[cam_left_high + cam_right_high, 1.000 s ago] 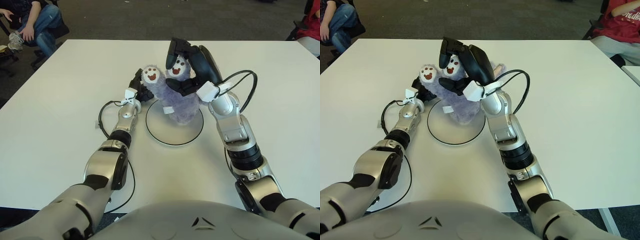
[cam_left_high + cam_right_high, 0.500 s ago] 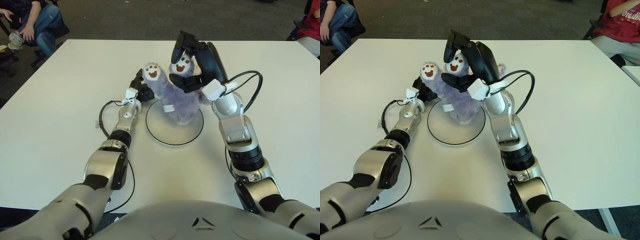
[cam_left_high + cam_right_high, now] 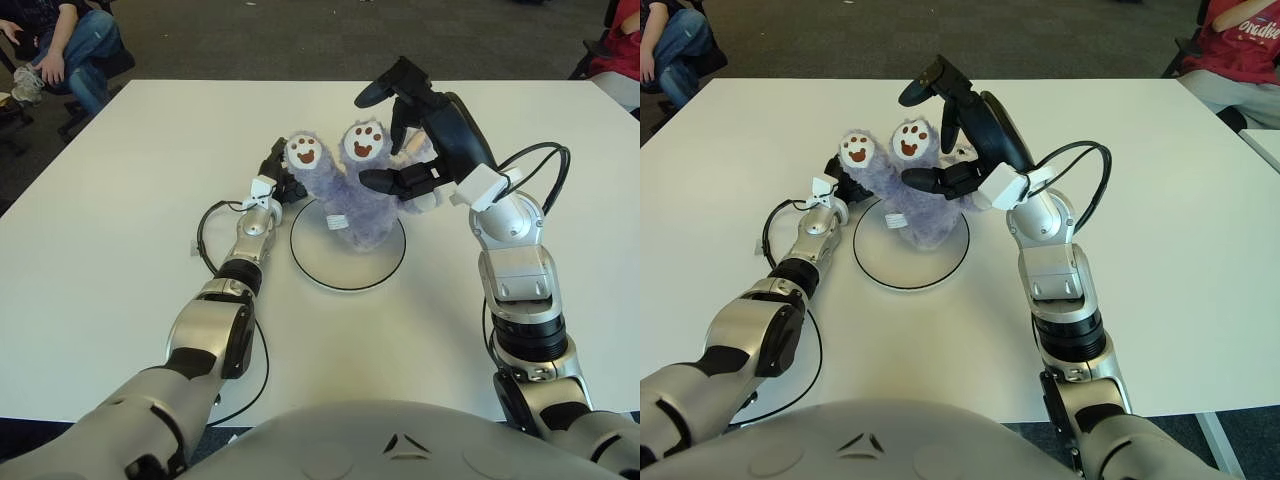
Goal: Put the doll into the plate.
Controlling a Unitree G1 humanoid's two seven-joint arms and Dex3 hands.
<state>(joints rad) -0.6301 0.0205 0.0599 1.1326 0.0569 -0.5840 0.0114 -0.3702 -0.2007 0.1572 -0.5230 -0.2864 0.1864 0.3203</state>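
Underneath everything, a big white table (image 3: 120, 200) fills most of both views, with dark carpet beyond its far edge and seated people at the upper corners: one in jeans (image 3: 70, 45) on the left, one in a red shirt (image 3: 1240, 45) on the right. Near the table's middle lies a flat white plate (image 3: 348, 262) with a thin dark rim, and the fluffy purple doll (image 3: 355, 195) sits on its far half, two paws with brown pads raised toward the camera and a small white tag on its left flank. The right hand (image 3: 425, 135) shows just right of the doll, its dark fingers spread wide, one lower finger reaching to the fur at the doll's right side while the others arch above it, gripping nothing. The left hand (image 3: 280, 175) sits close against the doll's left side; its fingers are partly hidden by the fur. A black cable (image 3: 205, 240) loops on the table beside the left forearm.
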